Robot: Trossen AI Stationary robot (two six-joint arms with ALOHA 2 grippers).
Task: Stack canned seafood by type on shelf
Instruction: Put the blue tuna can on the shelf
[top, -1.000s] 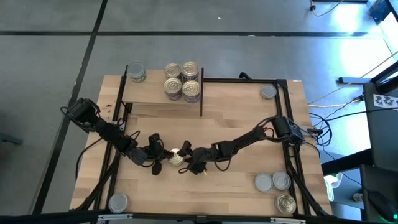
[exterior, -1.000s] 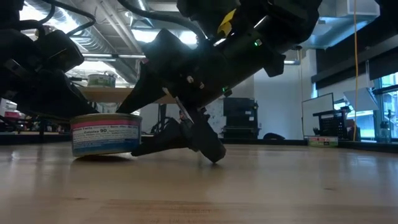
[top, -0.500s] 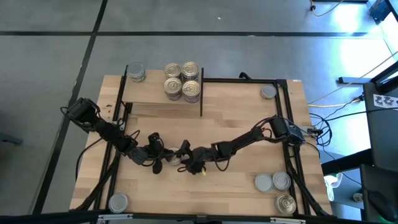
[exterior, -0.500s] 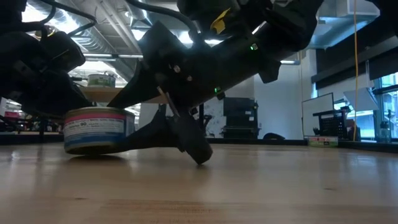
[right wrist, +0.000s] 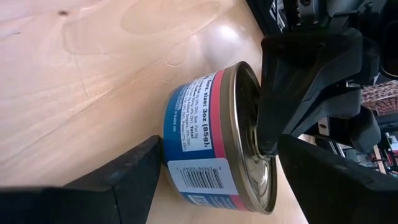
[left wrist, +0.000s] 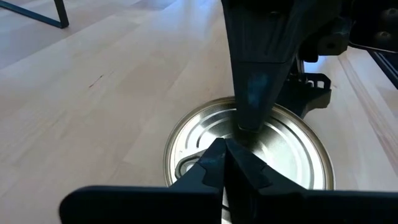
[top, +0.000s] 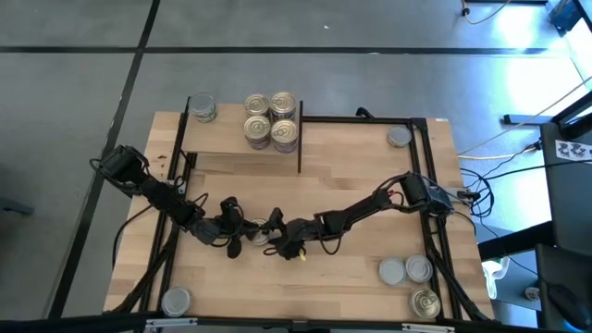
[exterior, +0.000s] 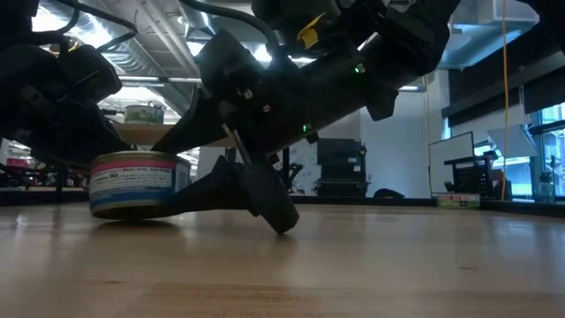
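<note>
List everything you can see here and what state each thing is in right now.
Left gripper: shut, tips pressing on the centre tin's top.
Right gripper: open, one finger over that tin's lid, the other at its bottom edge.
Centre tin: tipped, one edge off the table.
Shelf: holds four gold-topped tins clustered at its back edge.
Loose tins: upright near the table's corners.

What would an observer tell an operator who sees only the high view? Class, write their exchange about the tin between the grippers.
Operator: Is the tin upright?
Observer: No, the tin is tipped, with one edge off the table.
Operator: What is the left gripper doing?
Observer: The left gripper is shut, with its tips on the lid.
Operator: And the right gripper?
Observer: The right gripper is open, with one finger over the lid and one at the bottom edge.
</note>
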